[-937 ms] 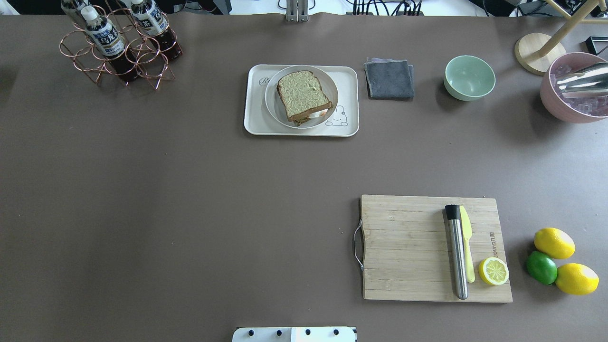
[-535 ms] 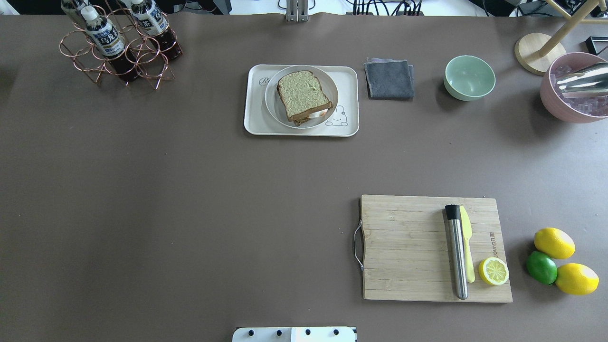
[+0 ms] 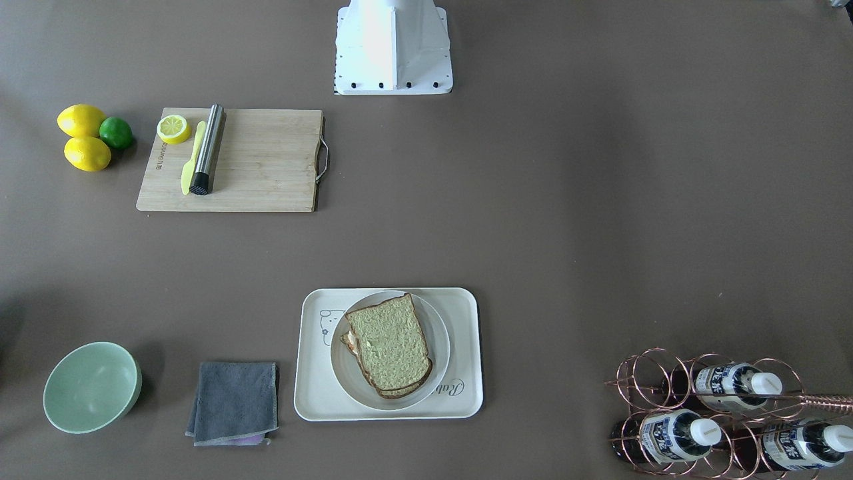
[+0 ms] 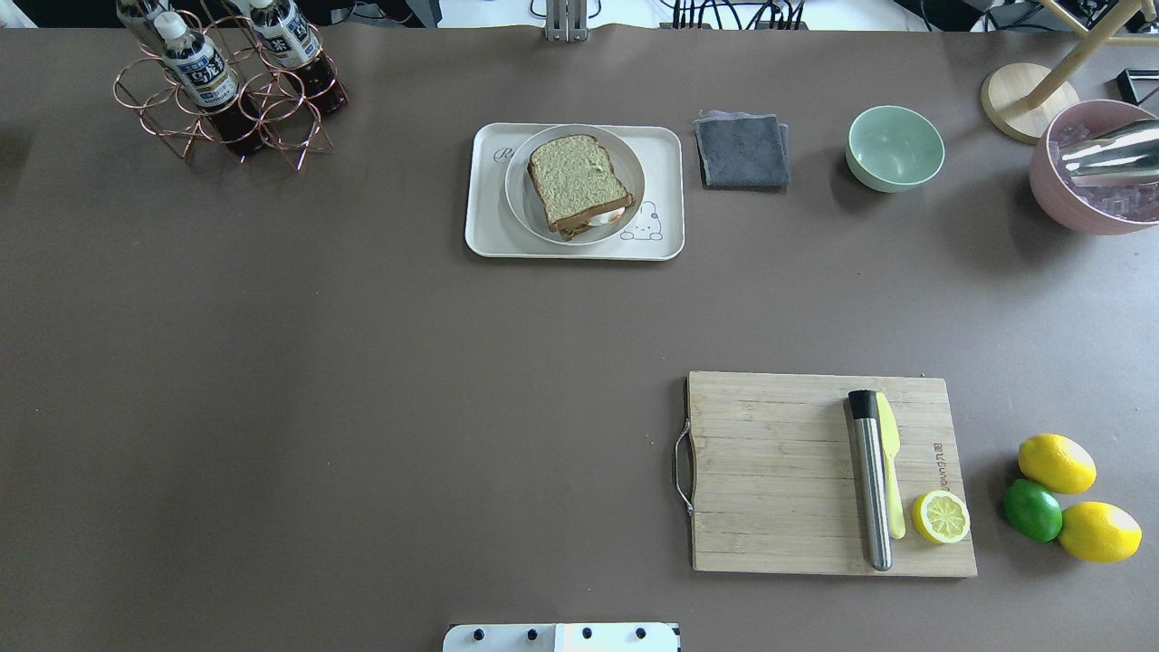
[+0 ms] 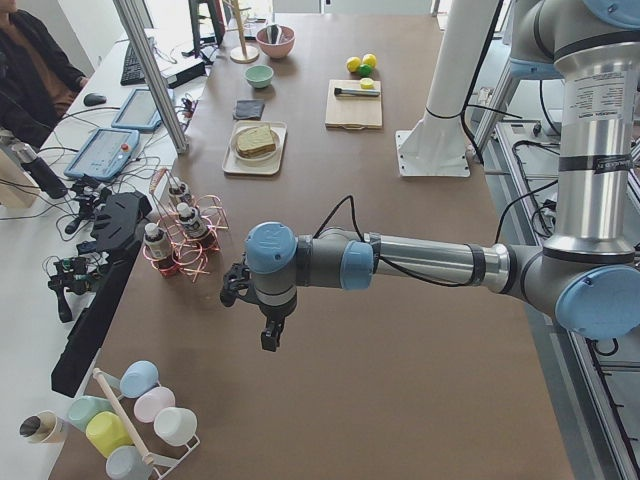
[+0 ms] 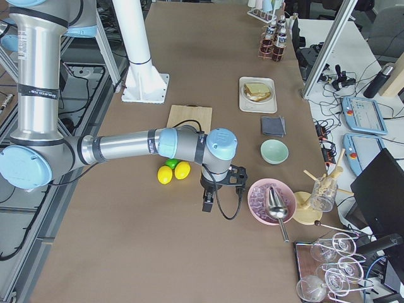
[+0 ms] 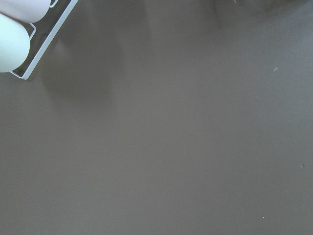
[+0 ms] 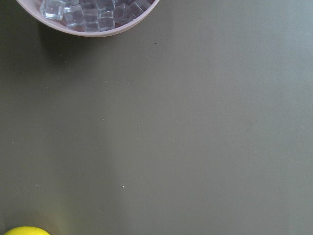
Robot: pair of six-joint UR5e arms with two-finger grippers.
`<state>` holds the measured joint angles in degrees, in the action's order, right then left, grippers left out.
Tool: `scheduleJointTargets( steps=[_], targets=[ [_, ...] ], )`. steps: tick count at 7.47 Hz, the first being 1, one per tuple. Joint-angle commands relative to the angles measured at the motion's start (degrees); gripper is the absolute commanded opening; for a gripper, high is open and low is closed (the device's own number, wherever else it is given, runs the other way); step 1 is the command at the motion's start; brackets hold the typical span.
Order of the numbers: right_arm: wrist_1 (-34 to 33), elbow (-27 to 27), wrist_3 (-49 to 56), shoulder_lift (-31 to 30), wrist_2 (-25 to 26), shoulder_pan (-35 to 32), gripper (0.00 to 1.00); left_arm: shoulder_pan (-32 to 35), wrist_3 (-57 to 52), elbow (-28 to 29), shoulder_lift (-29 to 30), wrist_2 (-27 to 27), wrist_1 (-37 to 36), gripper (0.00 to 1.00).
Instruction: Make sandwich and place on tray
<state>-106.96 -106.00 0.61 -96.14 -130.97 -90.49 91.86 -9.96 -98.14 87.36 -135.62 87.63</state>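
The sandwich (image 4: 579, 186) lies on a round white plate (image 4: 521, 204) that rests on the cream tray (image 4: 484, 226) at the far middle of the table. A bit of egg white (image 4: 608, 215) peeks out between the two bread slices. The sandwich (image 3: 390, 347) and tray (image 3: 313, 400) also show in the front view. My left gripper (image 5: 268, 338) hangs over bare table at the left end, far from the tray. My right gripper (image 6: 207, 203) hangs near the pink ice bowl (image 6: 270, 201). I cannot tell whether either gripper is open or shut.
A wooden cutting board (image 4: 779, 471) holds a steel muddler (image 4: 871, 480), a yellow knife (image 4: 892, 471) and a half lemon (image 4: 941, 517). Lemons and a lime (image 4: 1032, 510) lie beside it. A grey cloth (image 4: 742, 149), green bowl (image 4: 895, 148) and bottle rack (image 4: 226, 91) stand along the far edge.
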Motion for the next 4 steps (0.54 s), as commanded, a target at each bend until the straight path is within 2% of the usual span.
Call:
scheduleJointTargets(
  steps=[1,4],
  targets=[
    [0.08,0.0,0.0,0.08,-0.16,-0.03,1.0,-0.01,-0.15,0.05,0.0,0.0,0.0,0.98],
    [0.08,0.09,0.0,0.08,-0.16,0.05,1.0,-0.1,-0.24,-0.03,0.26,0.09,0.09,0.98]
  ],
)
